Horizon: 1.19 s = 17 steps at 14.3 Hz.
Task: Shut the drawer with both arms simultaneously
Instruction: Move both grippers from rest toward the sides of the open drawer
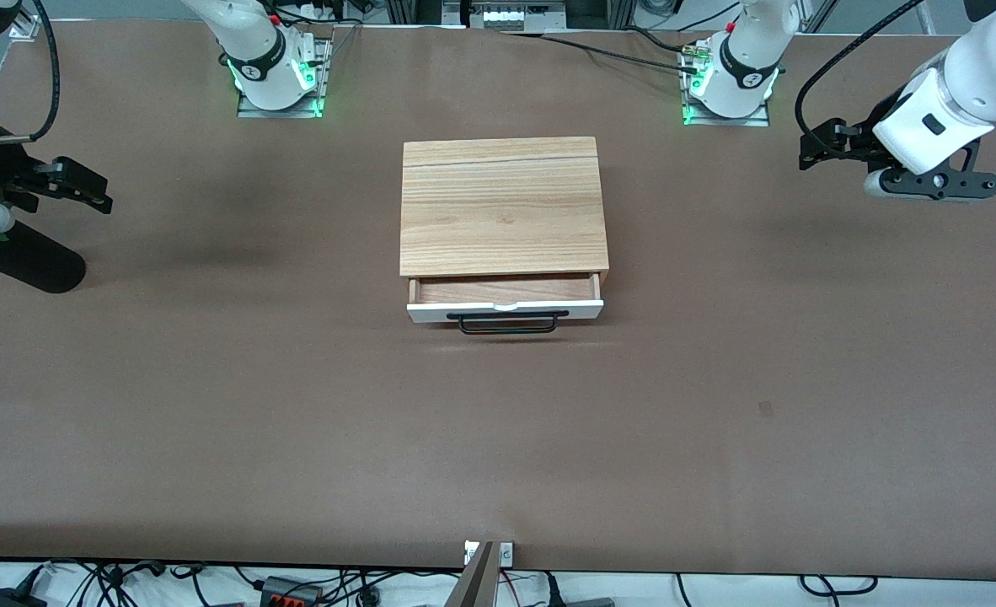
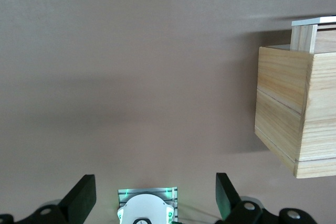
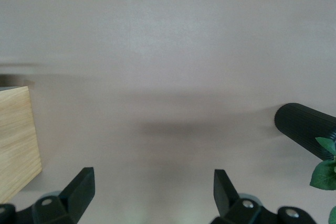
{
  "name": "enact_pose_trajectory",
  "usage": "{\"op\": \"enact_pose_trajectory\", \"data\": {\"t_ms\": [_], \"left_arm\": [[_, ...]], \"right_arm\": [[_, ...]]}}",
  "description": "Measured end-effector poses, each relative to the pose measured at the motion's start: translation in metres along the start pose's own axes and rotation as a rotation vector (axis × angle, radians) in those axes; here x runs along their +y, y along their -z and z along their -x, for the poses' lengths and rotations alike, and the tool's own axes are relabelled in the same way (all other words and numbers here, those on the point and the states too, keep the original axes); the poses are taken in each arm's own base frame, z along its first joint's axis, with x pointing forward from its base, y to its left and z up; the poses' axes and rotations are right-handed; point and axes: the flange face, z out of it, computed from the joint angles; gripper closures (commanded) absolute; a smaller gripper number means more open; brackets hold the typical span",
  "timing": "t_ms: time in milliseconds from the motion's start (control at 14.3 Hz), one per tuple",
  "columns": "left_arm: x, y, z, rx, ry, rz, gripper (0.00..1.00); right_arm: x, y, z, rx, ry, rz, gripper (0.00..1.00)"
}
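**Front view: drawer standing partly open, both arms waiting wide**

Front view is showing the drawer pulled a little way out of the light-wood cabinet at the middle of the table, its white front panel and black wire handle facing the camera; the left gripper is hanging over the table toward the left arm's end, the right gripper over the right arm's end, both well apart from the cabinet; each wrist view is showing its jaws spread wide and holding nothing.

Doing the step well is, in my judgement, calling for both grippers to be meeting the panel on either side of the handle and pushing evenly, so the drawer is not skewing.

The table is lying brown, matte and flat; cables are trailing along its edges, and a black ribbed cylinder is standing near the right gripper.
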Motion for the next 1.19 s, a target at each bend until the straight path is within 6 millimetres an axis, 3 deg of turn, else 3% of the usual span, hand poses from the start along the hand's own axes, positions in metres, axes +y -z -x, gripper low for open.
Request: {"op": "enact_pose_trajectory", "data": {"t_ms": [769,979,1189], "left_arm": [[-0.002,-0.002,-0.012,-0.013,-0.01,0.018,0.0],[0.008,-0.001,-0.024,-0.013,-0.032,0.043,0.0],[0.031,-0.015,-0.055,-0.041,-0.026,0.085,0.0]], "right_arm": [[-0.005,-0.001,-0.001,-0.002,0.006,-0.011,0.0],[-0.027,-0.011,-0.006,-0.019,0.045,-0.011,0.0],[-0.056,-0.026,-0.015,-0.037,0.092,-0.006,0.0]]}}
